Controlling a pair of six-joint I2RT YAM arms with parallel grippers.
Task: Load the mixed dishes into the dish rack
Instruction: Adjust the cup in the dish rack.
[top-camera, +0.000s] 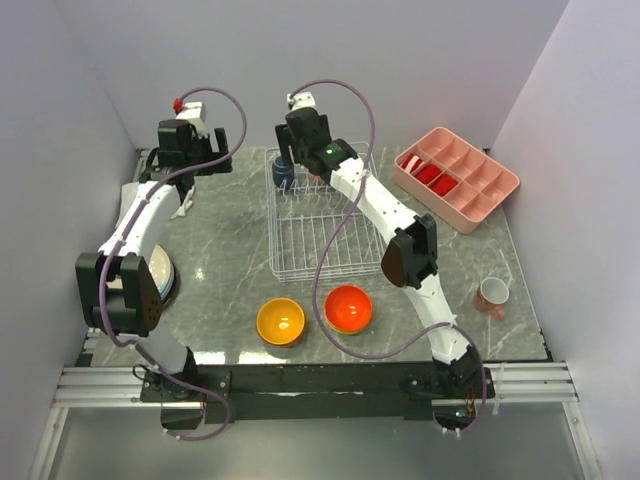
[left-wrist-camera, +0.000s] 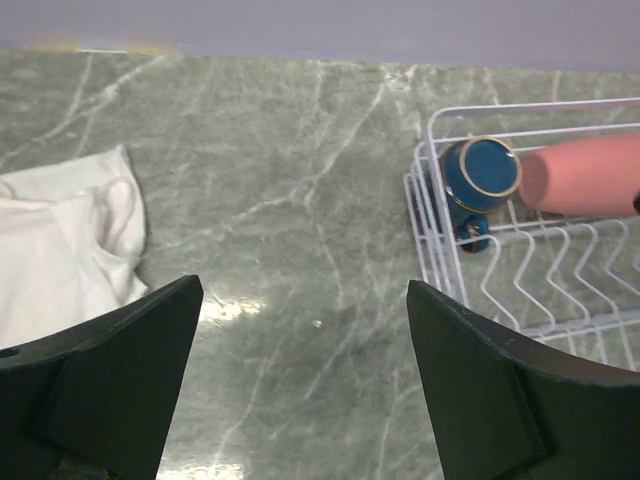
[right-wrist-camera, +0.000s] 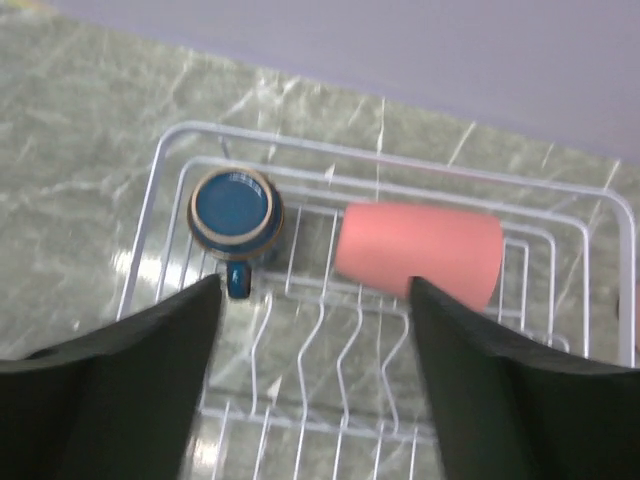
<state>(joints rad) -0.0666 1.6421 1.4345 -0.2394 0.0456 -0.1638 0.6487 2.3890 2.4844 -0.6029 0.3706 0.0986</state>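
- The dish rack (top-camera: 322, 228) stands on the table toward the middle of its far edge, with the right arm reaching over it.
- The left fingers (left-wrist-camera: 110, 385) are spread wide with nothing between them. They hang above bare table, between the white cloth (left-wrist-camera: 60, 240) and the rack's left side.
- The right fingers (right-wrist-camera: 130, 395) are also spread wide and grasp nothing. They are poised above the rack's far end.
- A navy cup (right-wrist-camera: 235, 210) sits in the rack's far left corner. Its base faces the right wrist camera and its handle points toward the near side.
- A pink cup (right-wrist-camera: 418, 255) lies on its side along the rack's far side, just beside the navy cup. The right wrist view shows a small gap between them.
- An orange-yellow bowl (top-camera: 281, 321) and a red-orange bowl (top-camera: 348, 308) sit side by side near the table's near edge, in front of the rack and not touching.
- A small pinkish cup (top-camera: 492, 295) stands alone near the right edge, well apart from the rack.
- A round plate (top-camera: 165, 275) lies by the left edge, mostly hidden under the left arm.
- A pink compartment tray (top-camera: 480, 190) sits in the far right corner.
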